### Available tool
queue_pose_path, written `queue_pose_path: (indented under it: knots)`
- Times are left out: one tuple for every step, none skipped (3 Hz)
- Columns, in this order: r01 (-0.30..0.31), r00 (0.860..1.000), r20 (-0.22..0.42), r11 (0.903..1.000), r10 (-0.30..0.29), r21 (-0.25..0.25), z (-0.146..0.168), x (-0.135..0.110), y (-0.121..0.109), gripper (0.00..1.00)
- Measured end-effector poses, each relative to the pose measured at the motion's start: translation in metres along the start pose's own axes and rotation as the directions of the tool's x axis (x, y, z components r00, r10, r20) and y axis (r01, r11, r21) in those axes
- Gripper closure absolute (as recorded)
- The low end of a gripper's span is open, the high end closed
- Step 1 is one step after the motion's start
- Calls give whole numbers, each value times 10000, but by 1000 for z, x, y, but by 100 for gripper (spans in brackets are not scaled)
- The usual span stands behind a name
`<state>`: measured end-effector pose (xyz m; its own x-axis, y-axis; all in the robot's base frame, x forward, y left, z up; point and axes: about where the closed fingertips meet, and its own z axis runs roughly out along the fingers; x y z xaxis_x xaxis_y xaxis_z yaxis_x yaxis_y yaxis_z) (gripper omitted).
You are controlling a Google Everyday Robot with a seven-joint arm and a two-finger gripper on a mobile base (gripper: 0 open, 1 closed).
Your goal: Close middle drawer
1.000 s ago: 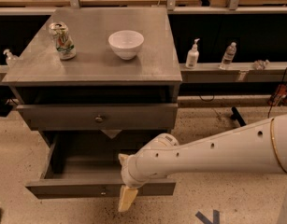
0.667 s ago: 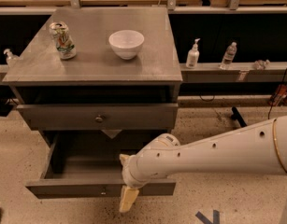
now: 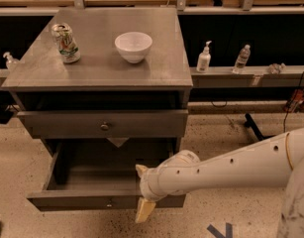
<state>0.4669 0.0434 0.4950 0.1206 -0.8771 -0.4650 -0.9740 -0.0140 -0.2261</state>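
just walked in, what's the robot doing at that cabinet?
The robot's arm reaches in from the right, with its gripper at the front panel of the middle drawer, just right of its knob. That drawer is pulled far out, not yet closed. The drawer above sits slightly out. A can and a white bowl stand on the cabinet top.

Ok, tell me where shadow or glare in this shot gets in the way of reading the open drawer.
Camera view: even light, a mild sheen on the cabinet top, no harsh glare; the middle drawer is shadowed inside, darkest at its left wall, yet its front reads plainly; the gripper at that front, right of the knob, is well lit.
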Motion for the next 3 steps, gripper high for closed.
queue_pose_path:
  knots:
    - [113,9976,668,9982,-153,596,13,20,-4,0]
    - [148,9908,1326,9947,-283,1019,25,29,-4,0]
    - [177,9897,1394,9944,-322,1045,30,37,-8,0]
